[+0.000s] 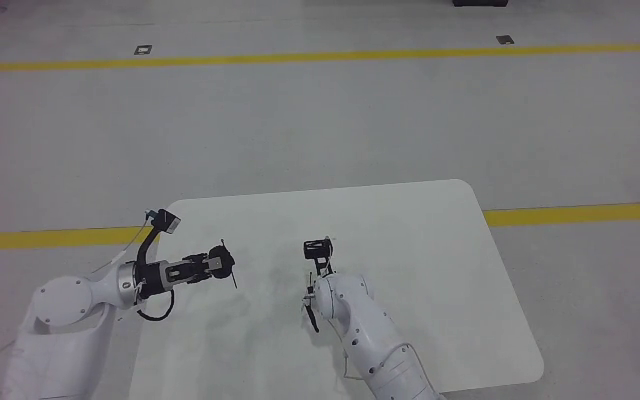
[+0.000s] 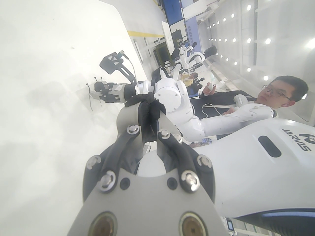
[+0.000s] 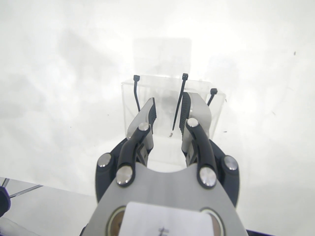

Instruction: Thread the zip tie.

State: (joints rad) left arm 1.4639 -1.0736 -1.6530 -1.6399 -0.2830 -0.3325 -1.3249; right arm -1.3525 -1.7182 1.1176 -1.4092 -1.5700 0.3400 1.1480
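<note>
Clear block (image 3: 162, 79) straddled by right pincer (image 3: 169, 98), partly open, gripping nothing. Middle black zip tie (image 3: 181, 94) stands in the gap, just beside one pad (image 3: 183, 111). My read: nothing threaded yet, so grasp and threading are both left.

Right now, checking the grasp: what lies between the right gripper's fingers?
The middle zip tie, standing in the clear holder, close beside one finger; the right wrist view shows it.
</note>
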